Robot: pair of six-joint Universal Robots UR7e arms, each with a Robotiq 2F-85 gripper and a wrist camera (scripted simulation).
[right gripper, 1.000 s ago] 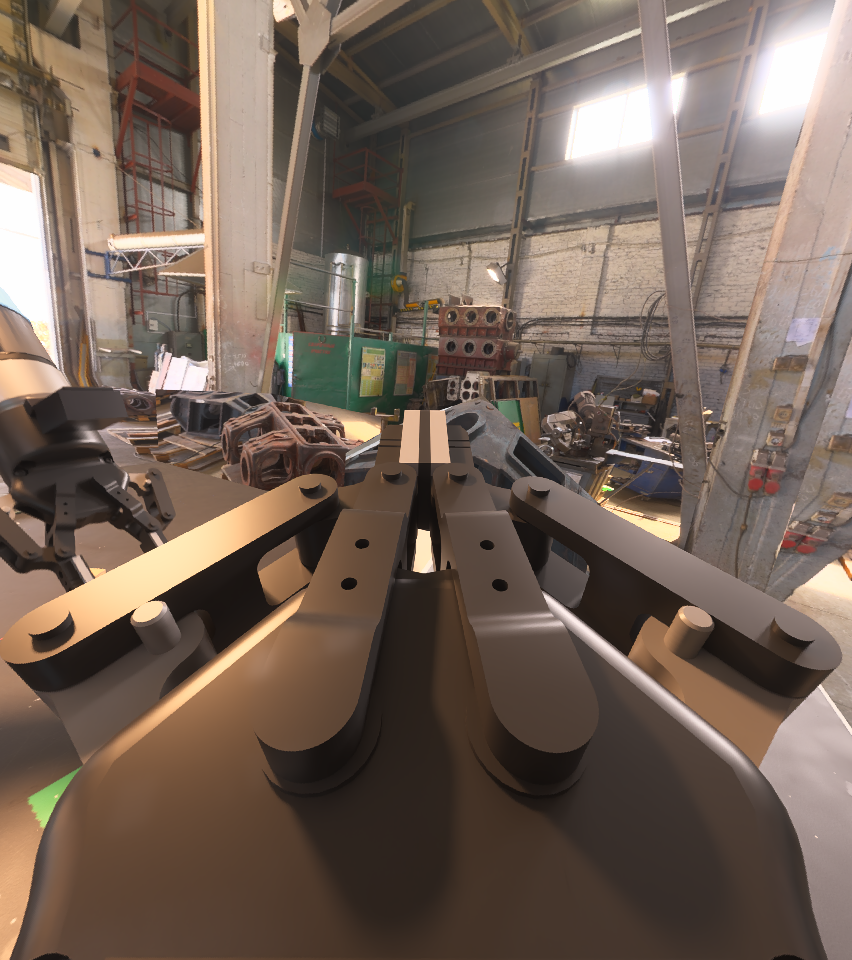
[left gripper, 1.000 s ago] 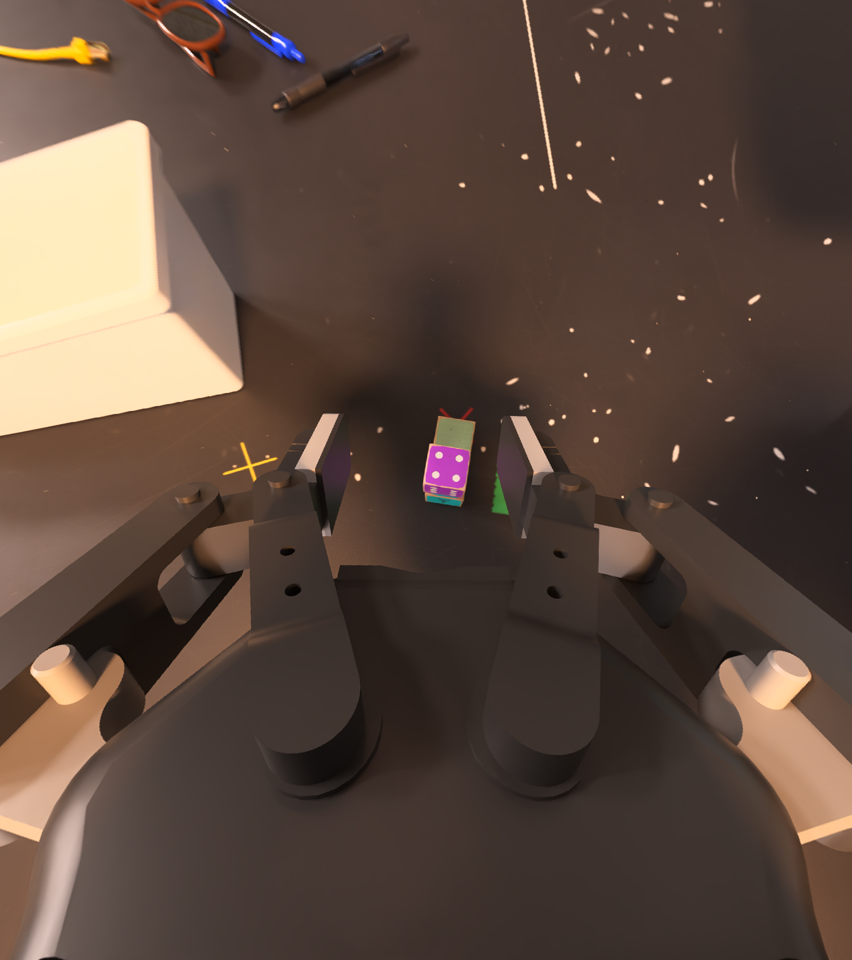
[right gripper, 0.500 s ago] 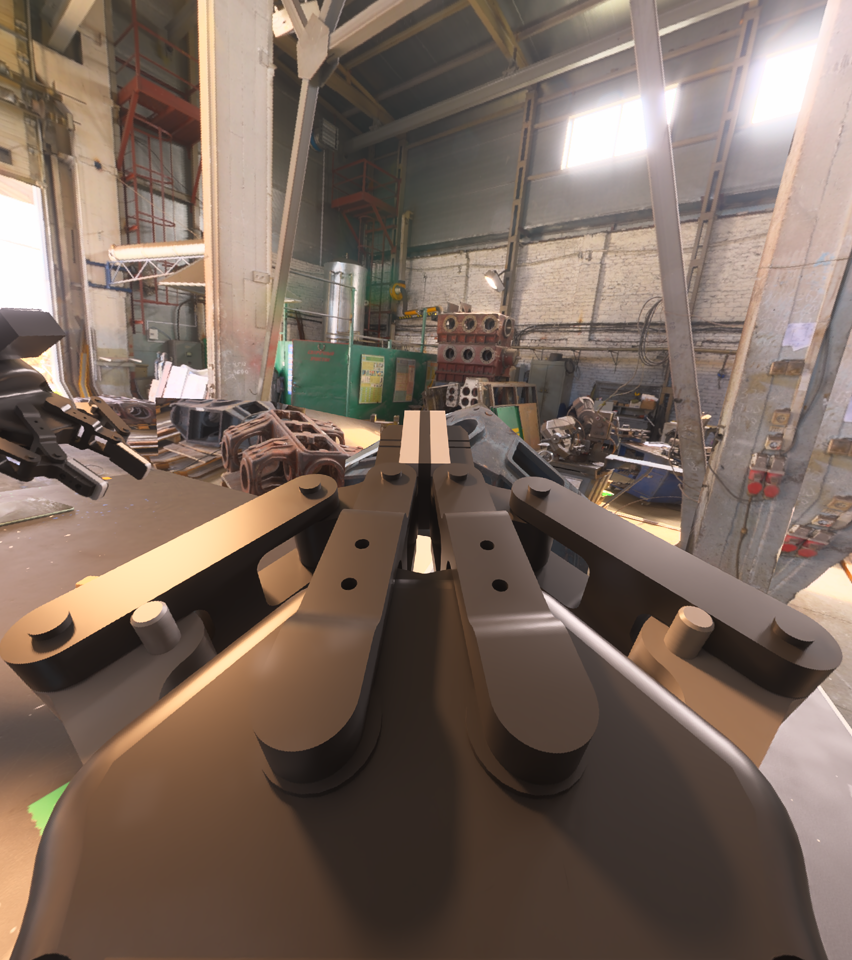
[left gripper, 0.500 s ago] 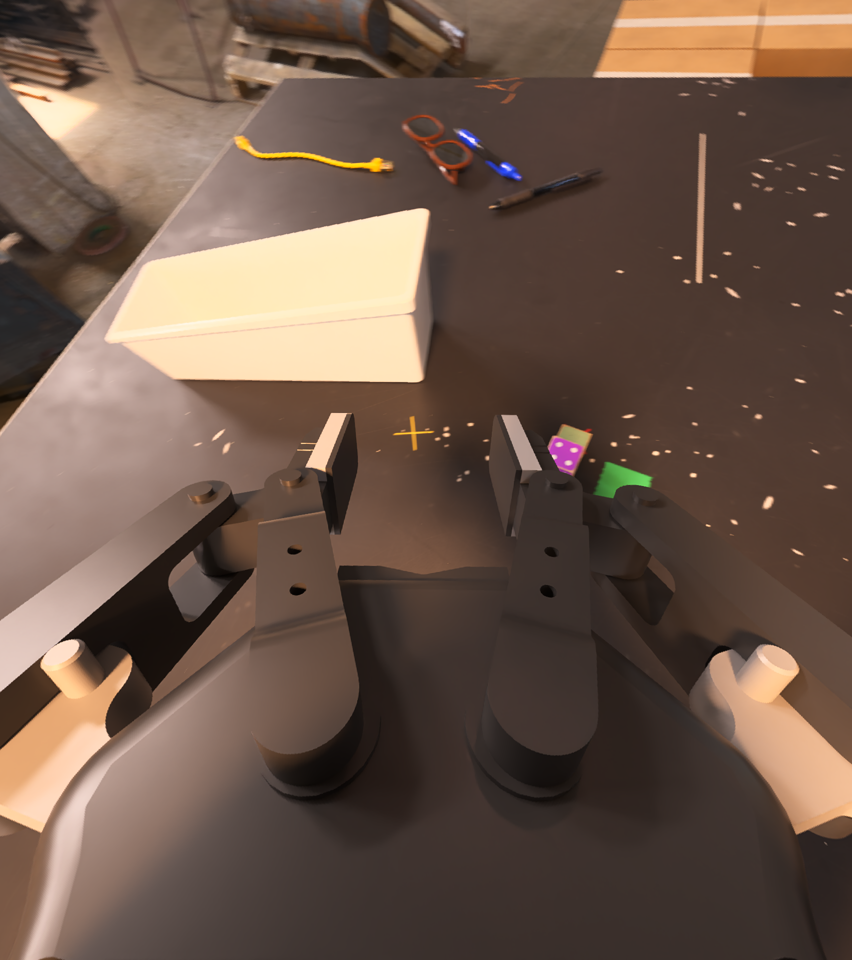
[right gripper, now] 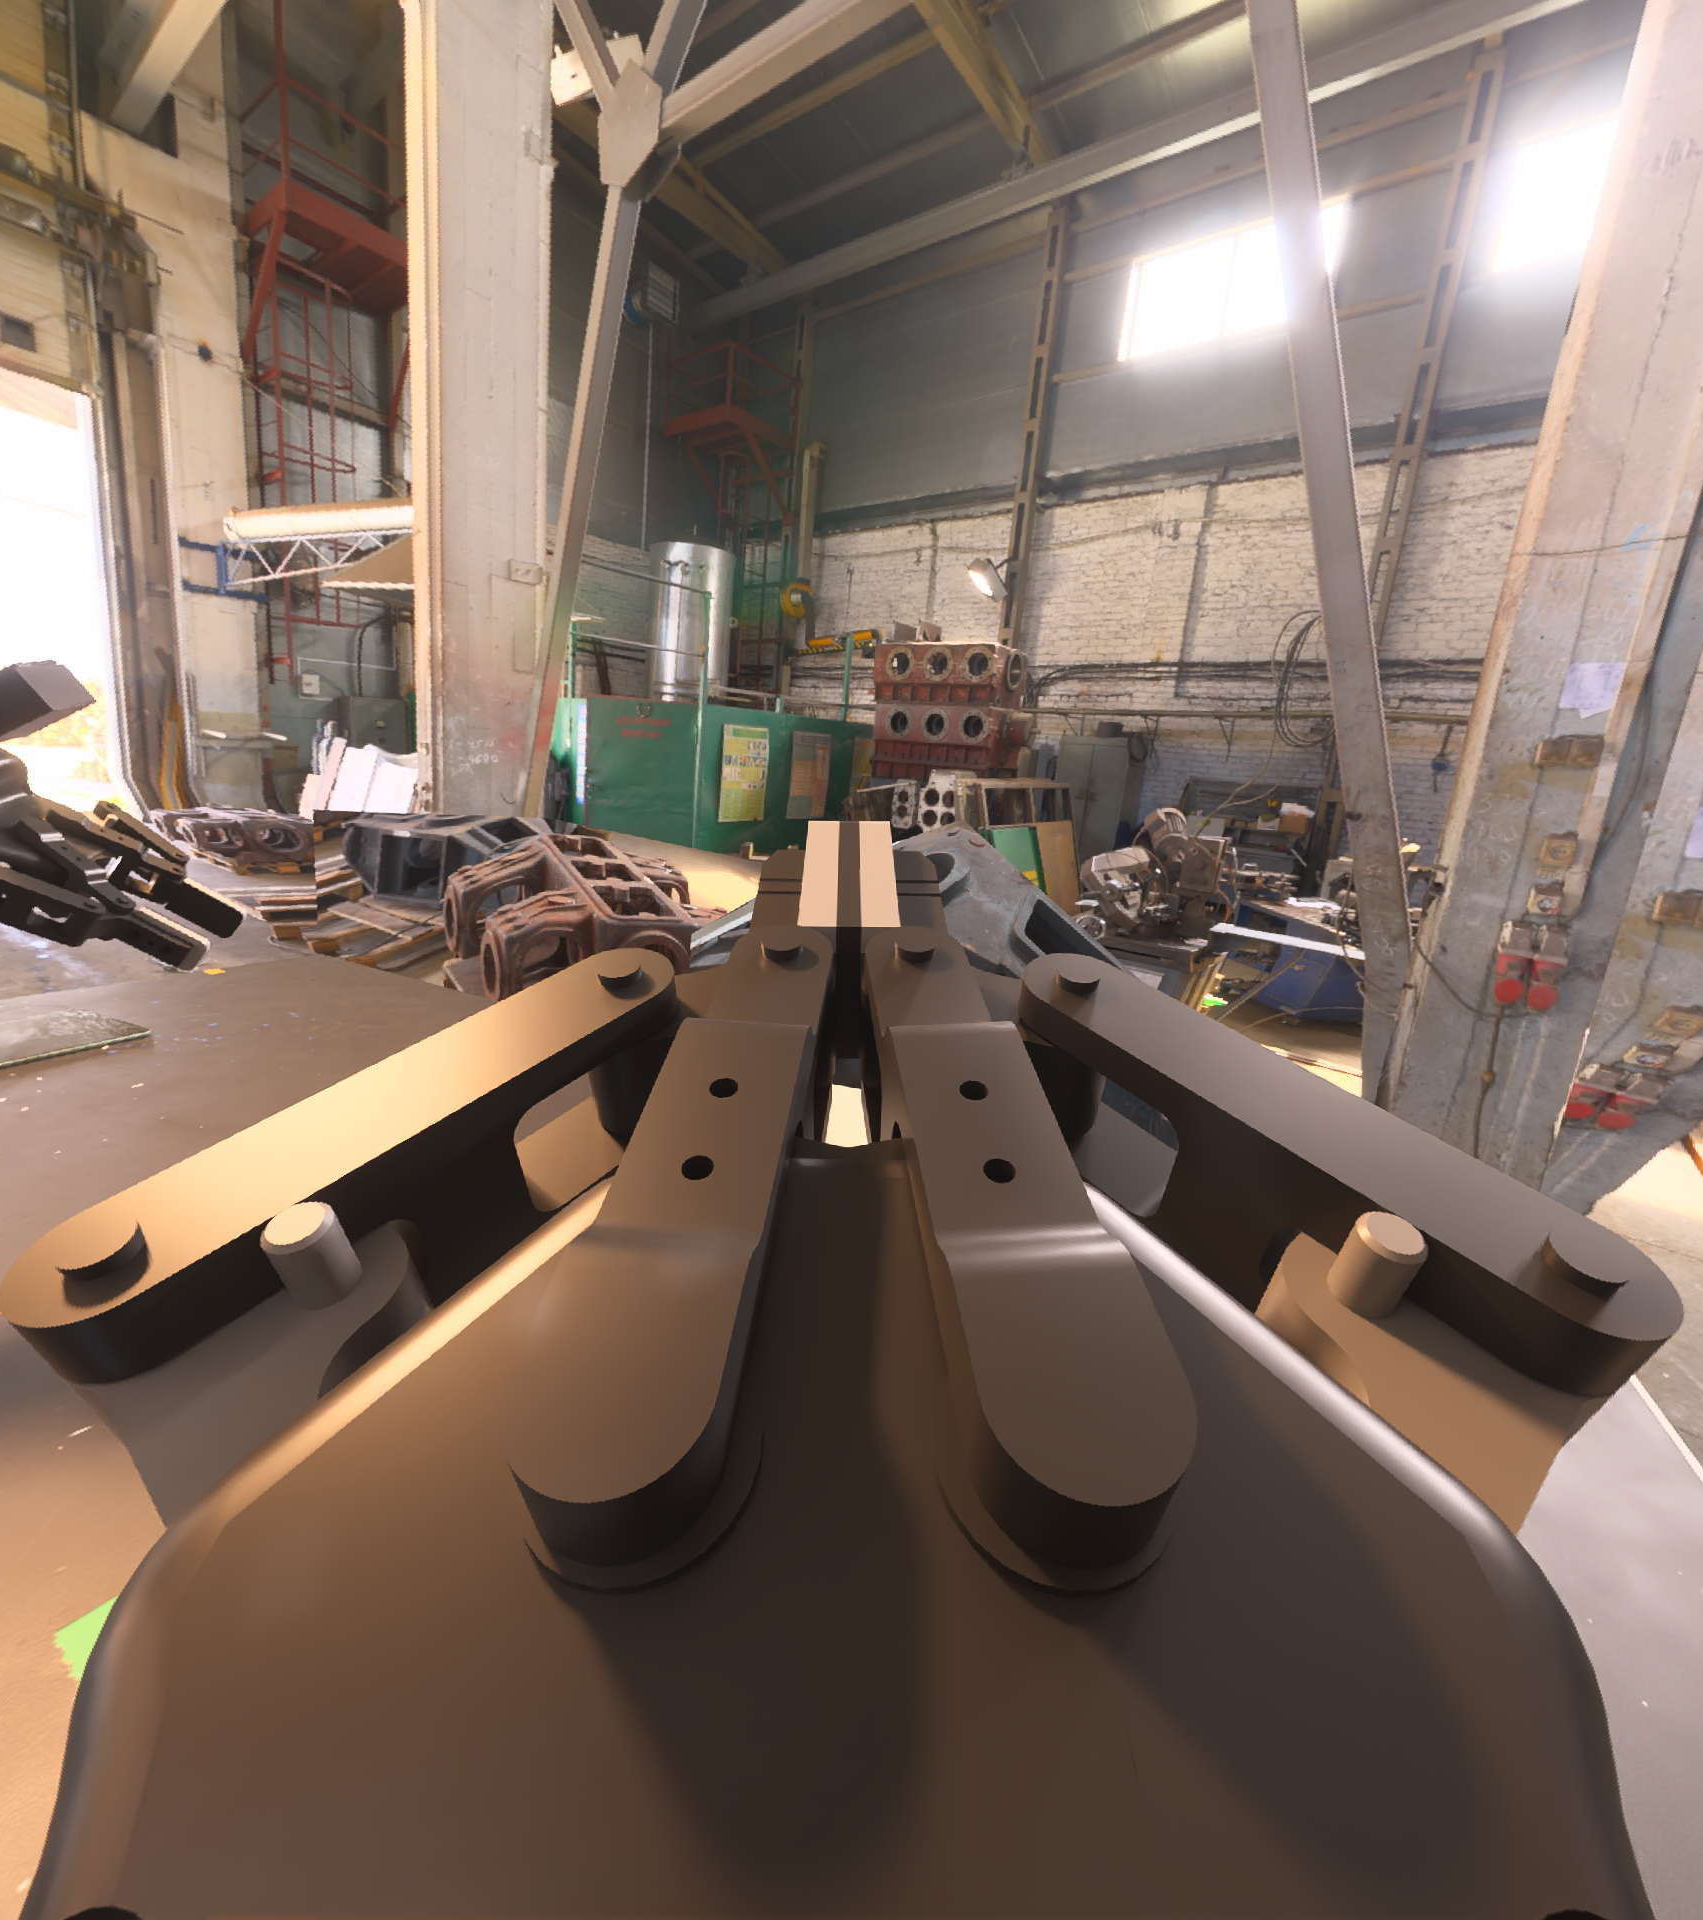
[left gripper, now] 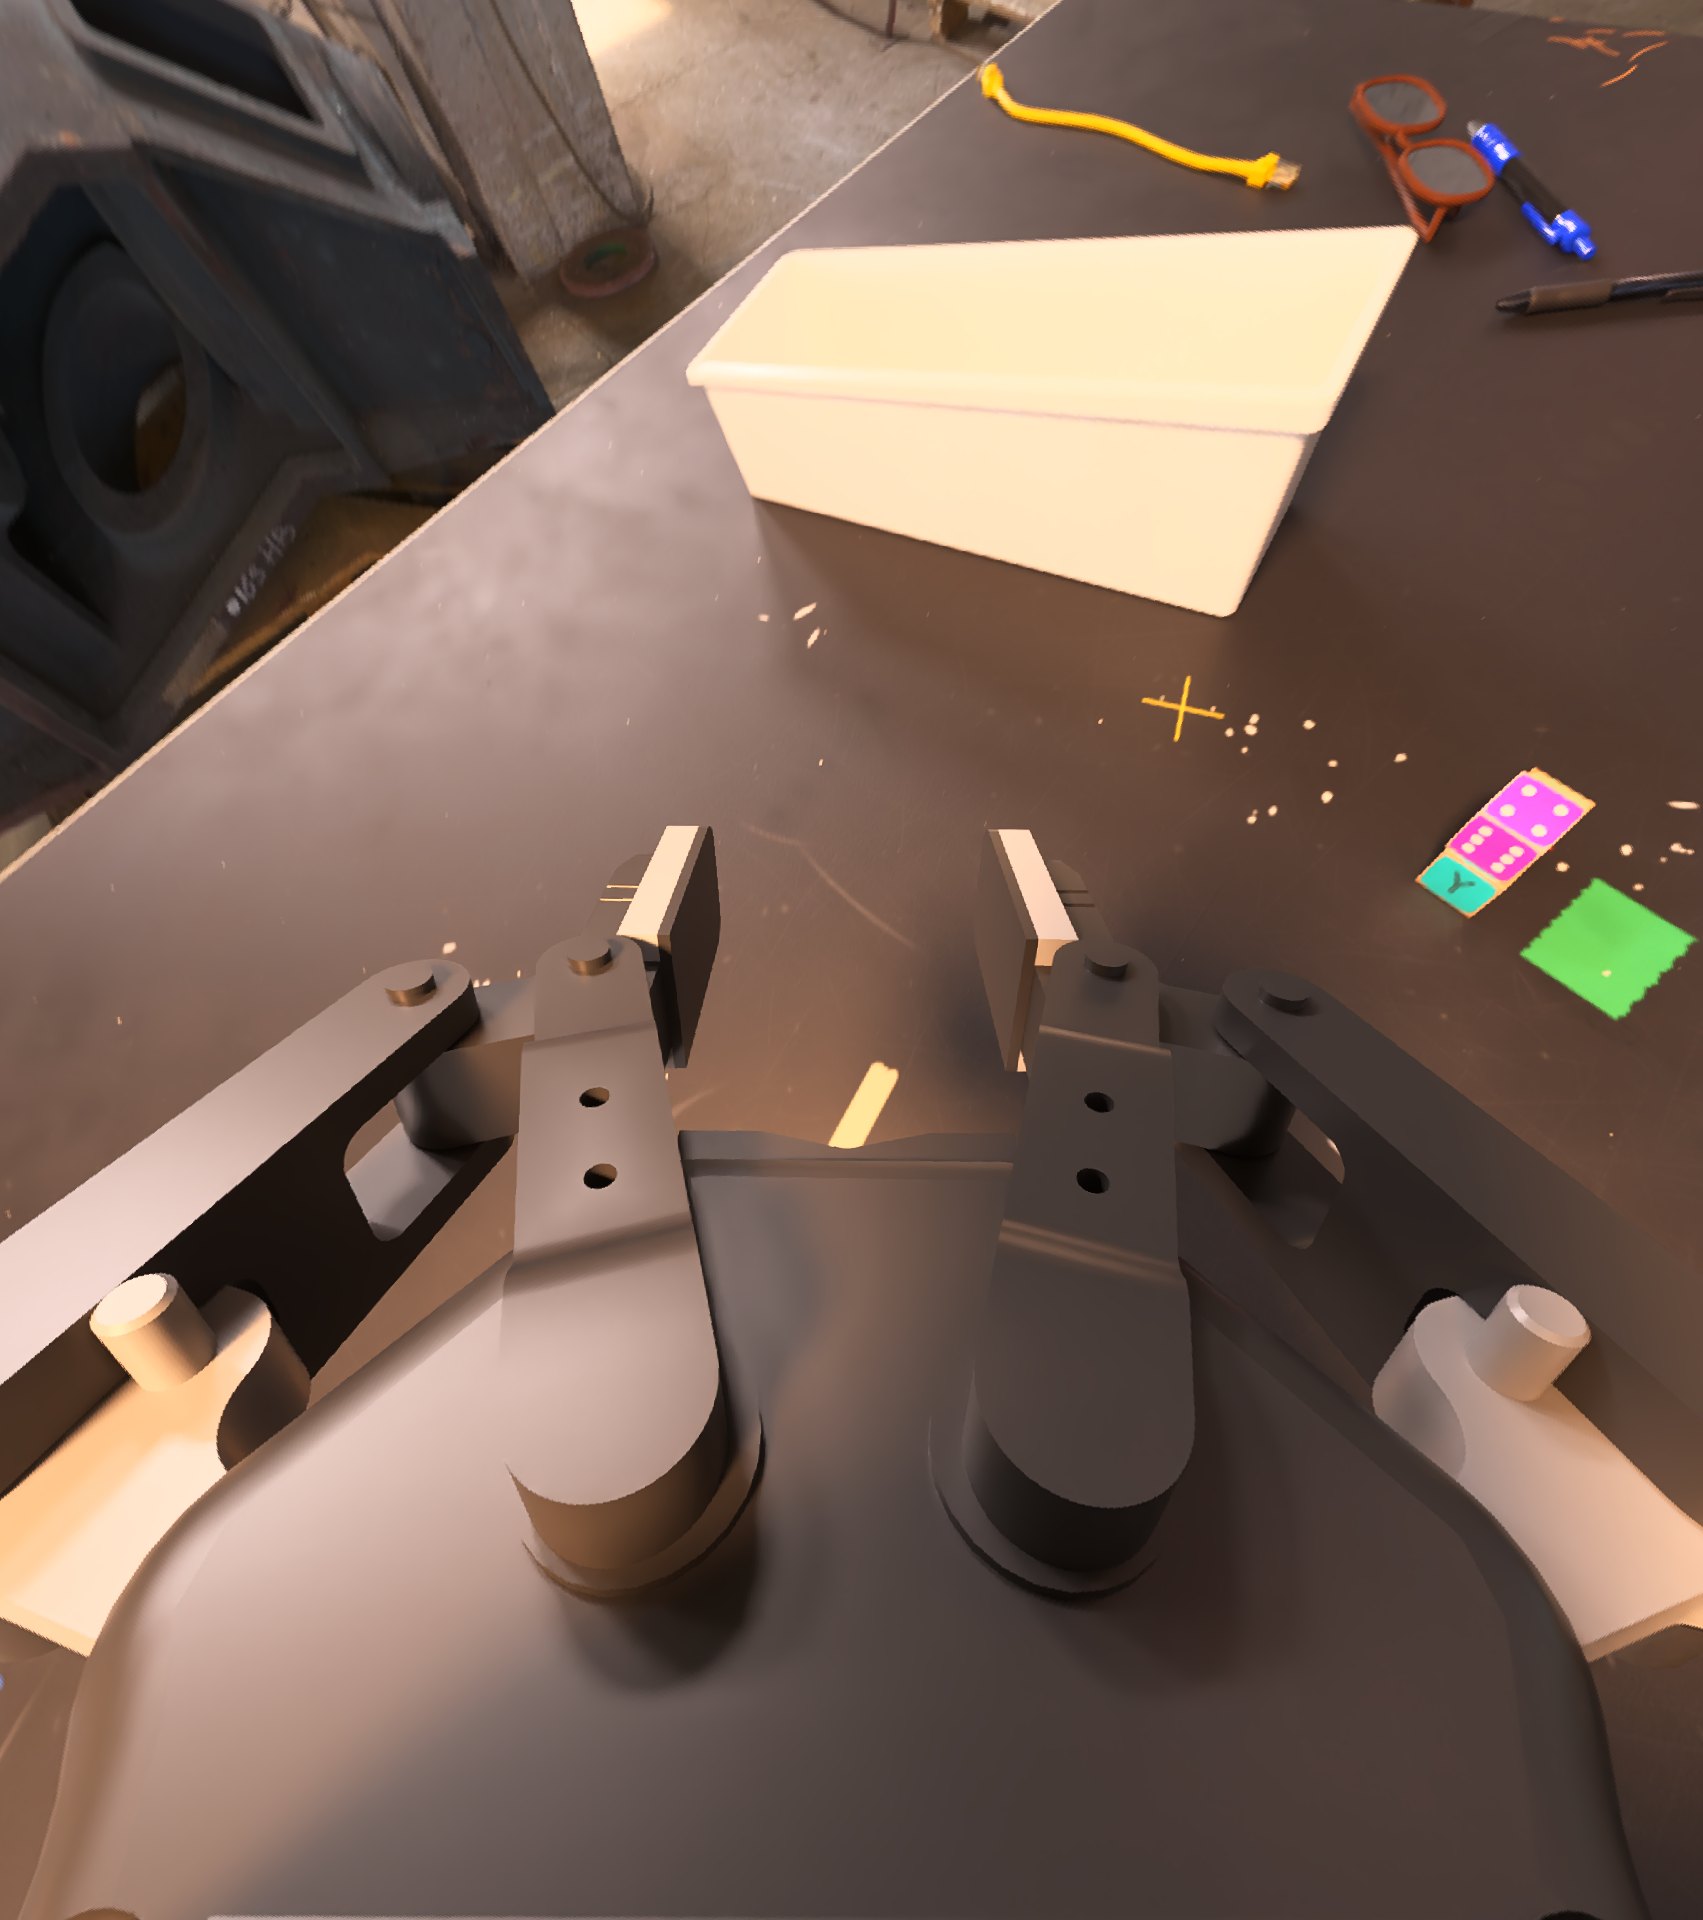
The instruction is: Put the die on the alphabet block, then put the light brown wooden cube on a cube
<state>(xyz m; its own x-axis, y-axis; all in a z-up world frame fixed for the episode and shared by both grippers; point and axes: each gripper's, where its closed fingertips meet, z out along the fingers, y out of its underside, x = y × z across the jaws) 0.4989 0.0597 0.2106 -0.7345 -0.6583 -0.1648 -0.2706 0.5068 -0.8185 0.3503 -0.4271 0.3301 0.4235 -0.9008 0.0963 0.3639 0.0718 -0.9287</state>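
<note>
A magenta die (left gripper: 1536,807) sits on top of the alphabet block (left gripper: 1460,884), which shows a teal side face, on the dark table at the right of the left wrist view. My left gripper (left gripper: 847,883) is open and empty, raised above the table and well to the left of that stack. A pale yellow sliver (left gripper: 862,1107) shows between the fingers just above the palm edge; I cannot tell what it is. My right gripper (right gripper: 849,873) is shut and empty, pointing out over the table's edge into the hall. No light brown wooden cube is clearly in view.
A white bin (left gripper: 1034,416) stands beyond the left gripper. A green patch (left gripper: 1611,945) lies next to the stack. A yellow cable (left gripper: 1138,130), glasses (left gripper: 1418,156), a blue pen (left gripper: 1527,192) and a black pen (left gripper: 1647,286) lie at the back. The table's left edge (left gripper: 390,540) is near.
My left gripper has lifted off the die stack and swung left and back, staying open; the stack now sits off to its right. The right gripper has not moved.
</note>
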